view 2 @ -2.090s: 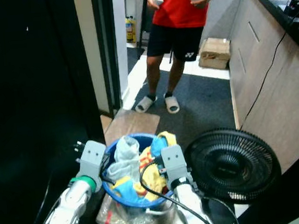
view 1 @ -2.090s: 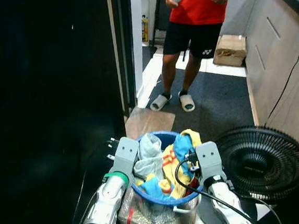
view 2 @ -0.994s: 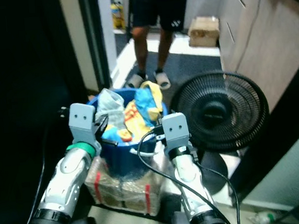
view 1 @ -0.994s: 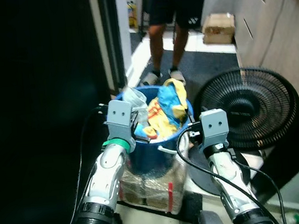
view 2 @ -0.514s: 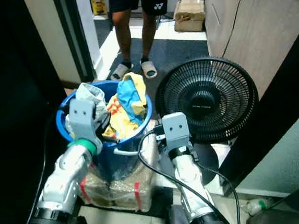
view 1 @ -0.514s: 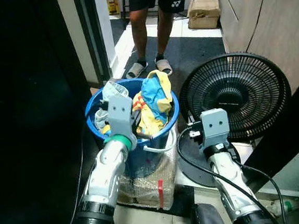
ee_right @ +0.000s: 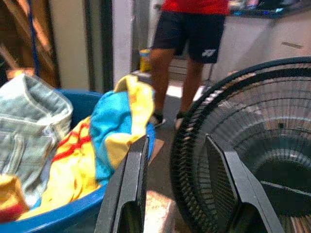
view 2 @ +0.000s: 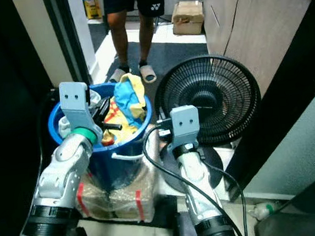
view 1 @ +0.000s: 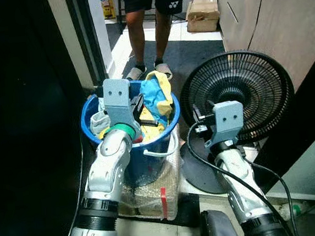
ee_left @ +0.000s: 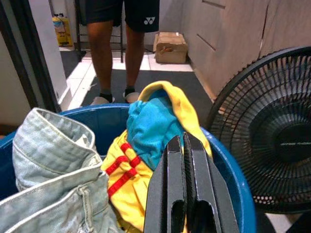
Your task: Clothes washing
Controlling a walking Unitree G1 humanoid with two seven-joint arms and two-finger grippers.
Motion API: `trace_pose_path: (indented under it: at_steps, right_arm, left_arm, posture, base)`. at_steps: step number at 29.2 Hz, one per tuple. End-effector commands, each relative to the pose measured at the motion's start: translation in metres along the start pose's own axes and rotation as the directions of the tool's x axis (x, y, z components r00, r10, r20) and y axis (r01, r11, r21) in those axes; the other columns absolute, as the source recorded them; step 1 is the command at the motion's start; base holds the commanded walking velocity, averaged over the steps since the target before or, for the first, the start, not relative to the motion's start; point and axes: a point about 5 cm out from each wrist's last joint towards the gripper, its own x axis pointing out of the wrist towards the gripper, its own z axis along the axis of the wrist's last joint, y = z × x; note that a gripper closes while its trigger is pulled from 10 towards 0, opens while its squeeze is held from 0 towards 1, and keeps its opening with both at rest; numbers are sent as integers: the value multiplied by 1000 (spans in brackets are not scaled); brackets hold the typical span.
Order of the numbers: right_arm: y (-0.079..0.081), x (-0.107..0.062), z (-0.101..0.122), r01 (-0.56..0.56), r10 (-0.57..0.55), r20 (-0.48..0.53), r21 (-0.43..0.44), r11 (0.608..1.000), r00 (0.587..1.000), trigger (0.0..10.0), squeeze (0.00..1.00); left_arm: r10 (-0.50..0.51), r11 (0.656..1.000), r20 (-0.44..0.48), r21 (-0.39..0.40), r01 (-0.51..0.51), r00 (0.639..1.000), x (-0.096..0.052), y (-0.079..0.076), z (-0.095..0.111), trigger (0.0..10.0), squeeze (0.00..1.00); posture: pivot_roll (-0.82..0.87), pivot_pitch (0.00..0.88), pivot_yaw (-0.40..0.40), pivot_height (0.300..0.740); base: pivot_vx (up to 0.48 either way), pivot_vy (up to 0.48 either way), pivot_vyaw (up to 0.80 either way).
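Round black floor fan with a wire grille (view 1: pixel 237 95), standing just beside the round blue plastic bucket (view 1: pixel 131 153), on its right. Bucket heaped with laundry and set on a clear plastic-wrapped bundle with red tape (view 1: pixel 153 190) on the pale tiled floor (view 1: pixel 151 232). Beyond the bucket, a person's bare legs in black shorts and pale slippers (view 1: pixel 144 25) on a dark grey mat (view 1: pixel 191 60), with a brown cardboard box (view 1: pixel 202 14) farther back against the wood-panelled cabinet front (view 1: pixel 259 15).

Inside the bucket: a pale faded-denim garment (ee_left: pixel 53 165) on the side away from the fan, and a yellow-and-turquoise cloth with red stripes (ee_left: pixel 155 131) draped over the middle and far rim.

Left hand (ee_left: pixel 187 160) poised just above the bucket's contents, black fingers pressed together, nothing between them. Right hand (ee_right: pixel 182 165) outside the bucket, in the gap between its rim and the fan, fingers spread apart and empty.

Washing barely begun, by the look of it: all clothes in the bucket, none lifted out, no washing machine visible. Left to do, presumably: gripping or carrying the load and getting it into a washer.
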Motion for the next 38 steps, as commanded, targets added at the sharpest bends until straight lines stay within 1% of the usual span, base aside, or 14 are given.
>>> trace_pose_path:
  at_steps: [1, 8, 17, 19, 20, 22, 23, 25, 26, 28, 30, 33, 34, 38]
  right_arm:
    - [7, 1, -5, -44, 44, -27, -8, 999, 999, 10000, 0]
    - [13, 4, -6, -87, 86, -39, -23, 996, 996, 10000, 0]
    - [37, 26, 0, -209, 209, -36, -14, 978, 977, 10000, 0]
    - [37, 26, 0, -209, 209, -36, -14, 978, 977, 10000, 0]
    - [88, 20, -3, -459, 461, -46, 39, 887, 886, 10000, 0]
    - [88, 20, -3, -459, 461, -46, 39, 887, 886, 10000, 0]
    - [101, 15, -3, -530, 532, -40, 59, 846, 846, 10000, 0]
    - [91, 17, 0, -482, 488, -24, 120, 868, 873, 10000, 0]
    - [91, 17, 0, -482, 488, -24, 120, 868, 873, 10000, 0]
    - [70, 21, 3, -391, 397, -13, 144, 909, 918, 10000, 0]
    - [65, 23, 5, -373, 378, -8, 143, 917, 926, 10000, 0]
    - [38, 37, 25, -269, 264, 59, 101, 958, 963, 10000, 0]
    - [38, 37, 25, -269, 264, 59, 101, 958, 963, 10000, 0]
    - [24, 46, 36, -202, 200, 77, 19, 979, 977, 10000, 0]
  left_arm:
    - [14, 1000, -20, 19, -13, 1000, -1, 3, -6, 10000, 0]
    - [36, 999, -34, 32, -35, 999, -2, 7, -7, 10000, 0]
    - [142, 987, -26, 80, -139, 990, -8, 34, -3, 10000, 0]
    - [142, 987, -26, 80, -139, 990, -8, 34, -3, 10000, 0]
    - [262, 960, -21, 110, -258, 965, -28, 67, 0, 10000, 0]
    - [262, 960, -21, 110, -258, 965, -28, 67, 0, 10000, 0]
    - [289, 951, -22, 120, -284, 957, -34, 75, -1, 10000, 0]
    - [275, 953, -36, 147, -267, 961, -38, 78, -5, 10000, 0]
    - [275, 953, -36, 147, -267, 961, -38, 78, -5, 10000, 0]
    - [250, 957, -39, 160, -241, 968, -36, 75, -6, 10000, 0]
    - [245, 958, -38, 164, -236, 969, -35, 75, -6, 10000, 0]
    - [149, 975, 14, 167, -149, 989, -17, 55, 11, 10000, 0]
    - [149, 975, 14, 167, -149, 989, -17, 55, 11, 10000, 0]
    - [39, 988, 81, 148, -51, 996, 3, 29, 38, 10000, 0]
  posture:
    - [46, 11, 31, 485]
    - [55, 21, 21, 485]
    - [153, 83, -48, 485]
    - [153, 83, -48, 485]
    - [213, 137, -86, 485]
    - [213, 137, -86, 485]
    - [213, 137, -86, 485]
    - [191, 136, -72, 485]
    - [191, 136, -72, 485]
    - [181, 136, -65, 485]
    - [173, 136, -59, 485]
    - [134, 136, -33, 485]
    - [134, 136, -33, 485]
    - [114, 140, -19, 485]
  base:
    - [0, 0, 0]
    - [0, 0, 0]
    - [0, 0, 0]
    - [0, 0, 0]
    - [0, 0, 0]
    - [0, 0, 0]
    - [0, 0, 0]
    - [0, 0, 0]
    - [0, 0, 0]
    - [0, 0, 0]
    - [0, 0, 0]
    - [0, 0, 0]
    - [0, 0, 0]
    - [0, 0, 0]
